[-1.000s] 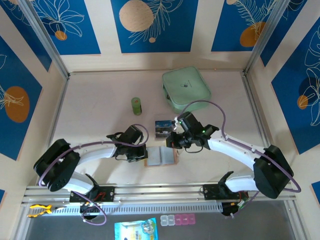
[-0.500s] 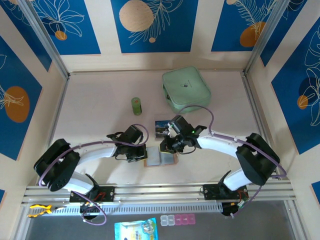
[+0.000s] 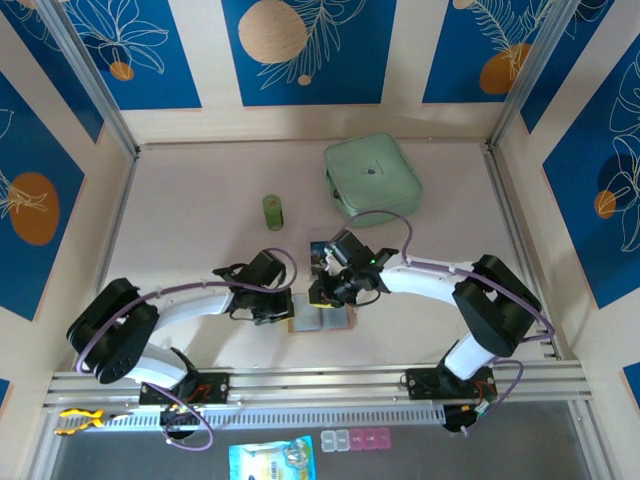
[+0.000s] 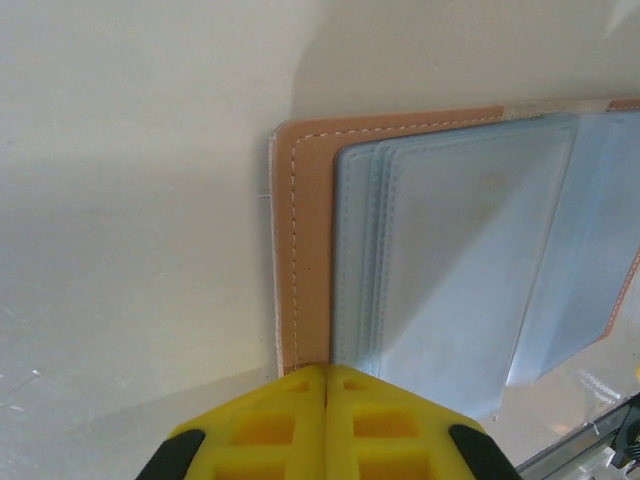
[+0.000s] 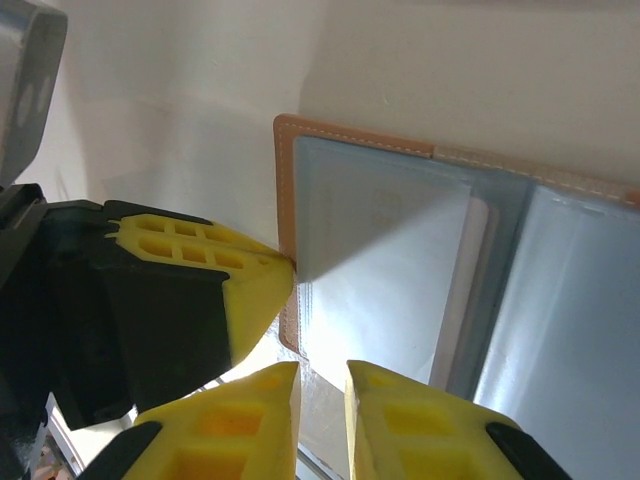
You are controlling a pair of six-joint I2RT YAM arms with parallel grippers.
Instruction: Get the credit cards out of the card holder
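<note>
Left wrist: card holder (image 4: 440,260) touching tips of closed-together left claw (image 4: 326,372); right wrist: just ahead of slightly parted right claw (image 5: 322,370).

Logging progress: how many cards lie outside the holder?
1: a card on the table just beyond the holder, partly hidden. More may sit inside the pockets.

I saw the card holder (image 4: 297,250) as tan stitched leather-like stuff, its pockets (image 4: 450,270) smooth, slightly glossy plastic. The table (image 4: 130,200) looked matt
</note>
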